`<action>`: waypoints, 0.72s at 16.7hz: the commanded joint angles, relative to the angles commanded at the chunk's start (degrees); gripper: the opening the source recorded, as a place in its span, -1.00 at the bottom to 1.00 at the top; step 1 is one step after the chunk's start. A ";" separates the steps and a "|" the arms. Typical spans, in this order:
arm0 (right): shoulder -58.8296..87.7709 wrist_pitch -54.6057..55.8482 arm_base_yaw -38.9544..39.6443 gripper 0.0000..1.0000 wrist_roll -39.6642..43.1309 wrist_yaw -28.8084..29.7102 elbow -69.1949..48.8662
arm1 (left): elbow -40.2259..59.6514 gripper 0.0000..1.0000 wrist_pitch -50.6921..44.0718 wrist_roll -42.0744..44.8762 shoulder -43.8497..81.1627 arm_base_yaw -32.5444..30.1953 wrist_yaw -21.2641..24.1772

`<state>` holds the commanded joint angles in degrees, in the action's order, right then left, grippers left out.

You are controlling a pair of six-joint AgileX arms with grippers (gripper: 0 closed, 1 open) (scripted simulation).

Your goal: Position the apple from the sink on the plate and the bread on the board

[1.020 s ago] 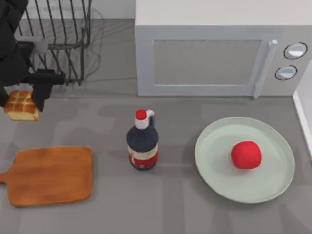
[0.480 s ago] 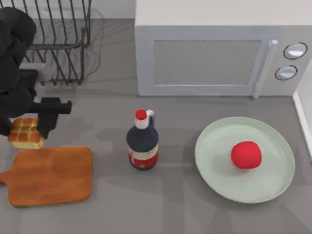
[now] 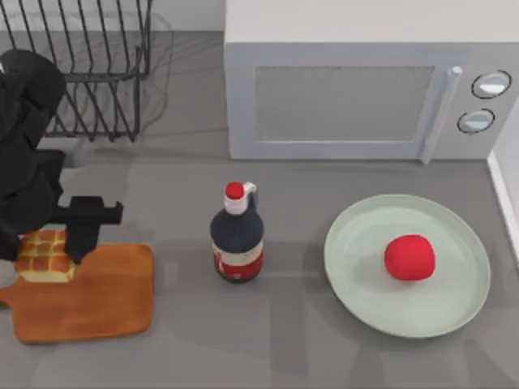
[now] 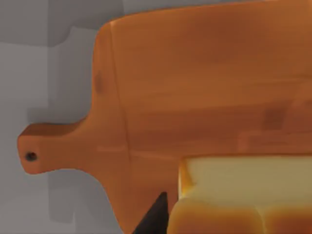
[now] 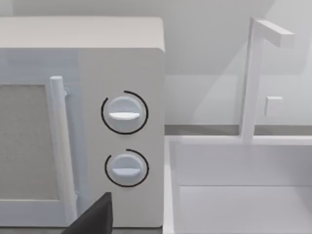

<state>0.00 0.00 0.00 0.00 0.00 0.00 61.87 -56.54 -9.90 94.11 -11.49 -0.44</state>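
left gripper pinches the bread by its pale sides, above the far left corner of the board, close to the handle. the loaf looks light and soft, so a gentle side grip should do. plenty of bare wood toward the bottle, which stands well apart. apple already sits on the plate. right gripper is parked facing the microwave and sink; cannot tell its fingers.
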 joint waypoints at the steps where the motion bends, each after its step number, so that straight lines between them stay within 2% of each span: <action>1: 0.00 0.00 0.00 1.00 0.00 0.00 0.00 | 0.13 -1.00 -0.16 0.17 0.28 0.30 0.00; 12: 0.00 0.00 0.00 1.00 0.00 0.00 0.00 | -2.85 -1.00 6.54 0.23 1.28 0.24 -0.03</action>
<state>0.00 0.00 0.00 0.00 0.00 0.00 59.01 -50.00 -9.67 95.39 -11.24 -0.46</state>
